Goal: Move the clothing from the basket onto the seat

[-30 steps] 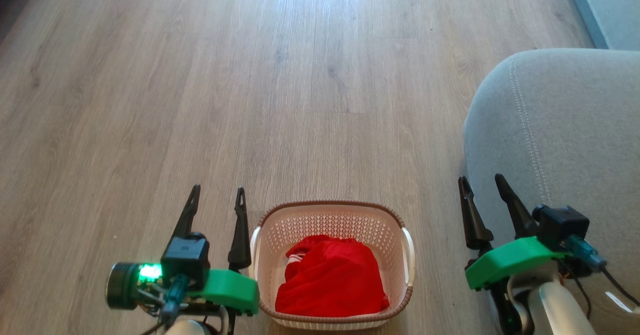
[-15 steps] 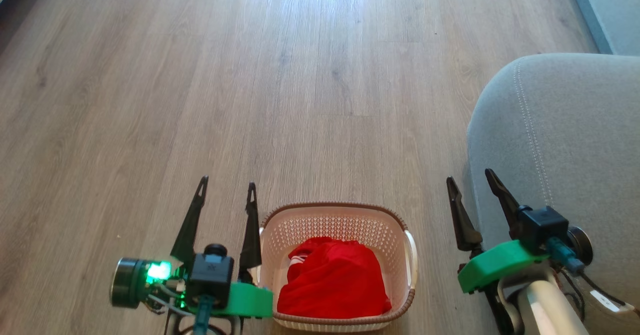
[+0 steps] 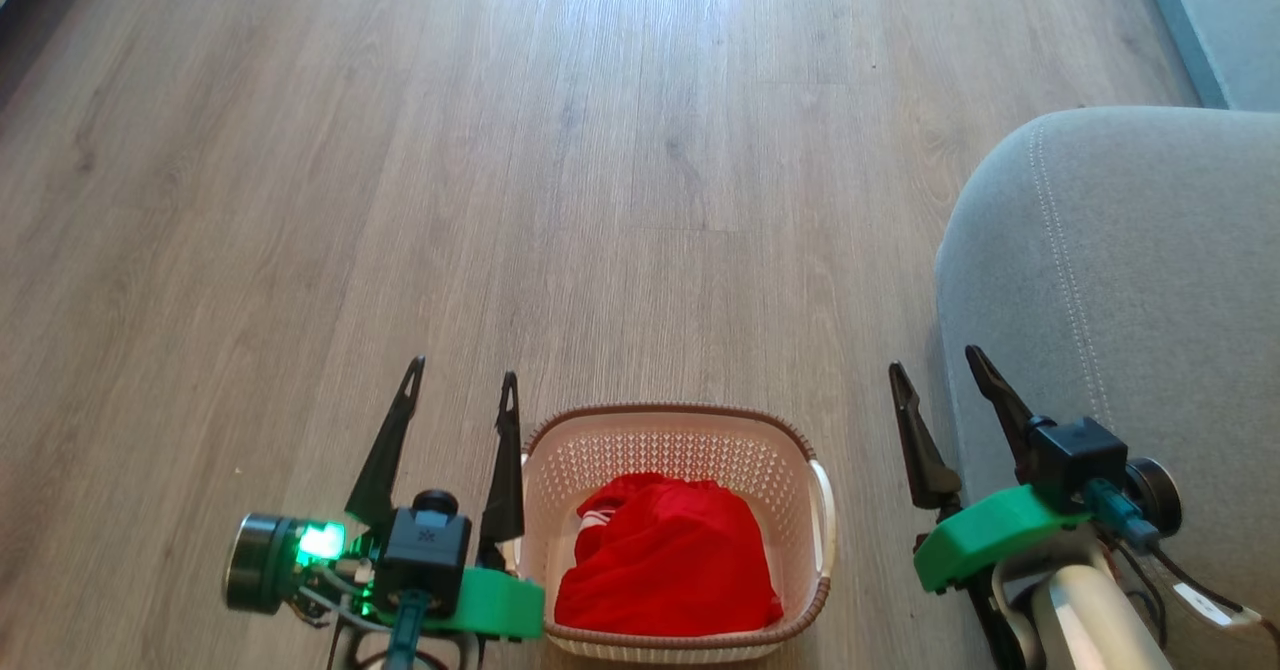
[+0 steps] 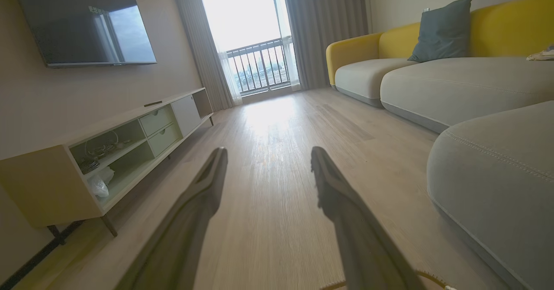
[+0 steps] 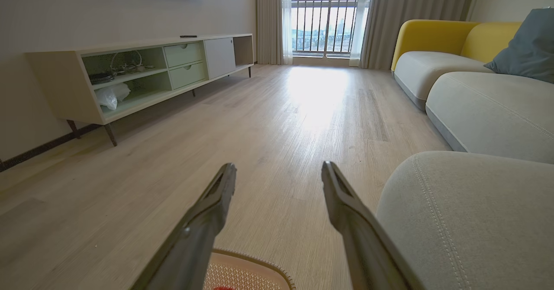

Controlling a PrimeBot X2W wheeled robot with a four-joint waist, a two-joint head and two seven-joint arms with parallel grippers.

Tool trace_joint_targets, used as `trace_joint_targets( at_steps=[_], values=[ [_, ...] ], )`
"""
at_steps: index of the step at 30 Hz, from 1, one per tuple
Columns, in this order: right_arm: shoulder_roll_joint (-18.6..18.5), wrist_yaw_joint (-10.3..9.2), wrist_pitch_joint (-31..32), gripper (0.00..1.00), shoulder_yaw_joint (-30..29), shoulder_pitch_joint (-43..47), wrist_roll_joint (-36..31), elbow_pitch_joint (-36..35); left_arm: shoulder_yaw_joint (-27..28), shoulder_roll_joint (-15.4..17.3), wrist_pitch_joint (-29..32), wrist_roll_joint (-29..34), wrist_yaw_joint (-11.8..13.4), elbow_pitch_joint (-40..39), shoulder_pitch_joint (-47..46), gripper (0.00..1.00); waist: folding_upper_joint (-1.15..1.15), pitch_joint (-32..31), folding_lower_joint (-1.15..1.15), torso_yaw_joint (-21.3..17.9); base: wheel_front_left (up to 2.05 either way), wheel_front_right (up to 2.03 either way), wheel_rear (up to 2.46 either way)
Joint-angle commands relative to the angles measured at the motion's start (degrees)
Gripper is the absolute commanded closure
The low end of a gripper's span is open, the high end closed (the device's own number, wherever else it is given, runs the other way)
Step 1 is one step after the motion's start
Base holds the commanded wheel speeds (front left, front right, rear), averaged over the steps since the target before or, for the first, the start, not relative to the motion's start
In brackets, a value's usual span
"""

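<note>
- Head view: high up, looking steeply down at the wooden floor (image 3: 600,200), basket (image 3: 665,410) at the bottom edge, seat (image 3: 1150,280) at right.
- Left wrist view: low near the floor, facing level along the room toward a balcony window (image 4: 255,39).
- Right wrist view: low, facing the same way, just above the basket's rim.
- All three share floor and seat; both wrist views share window, cabinet (image 4: 130,147) and sofa (image 4: 454,82).

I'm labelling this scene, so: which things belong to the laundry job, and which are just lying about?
Job: red clothing, basket, grey seat.
Lying about: wall TV, TV cabinet, blue cushion, curtains.
</note>
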Motion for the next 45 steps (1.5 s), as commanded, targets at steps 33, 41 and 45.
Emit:
trace_joint_targets(
  at_steps=[33, 41, 45],
  values=[
    [-0.7, 0.00, -0.8, 0.00, -1.8, -8.2, -5.4, -10.8, 8.8, -7.4, -0.5, -4.4, -29.7, 35.8, -20.6, 0.00, 0.00, 34.2, 0.00, -9.3, 0.00, 0.00, 0.00],
    [-0.7, 0.00, -0.8, 0.00, -2.0, -8.3, -7.1, -15.3, 6.7, -8.5, -0.5, -6.8, -33.8, 54.0, -33.3, 0.00, 0.00, 43.3, 0.00, -11.5, 0.00, 0.00, 0.00],
    [-0.7, 0.00, -0.8, 0.00, -1.8, -8.3, -7.5, -17.3, 5.0, -8.8, -0.5, -8.7, -34.2, 59.5, -38.1, 0.00, 0.00, 46.6, 0.00, -12.3, 0.00, 0.00, 0.00]
  ],
)
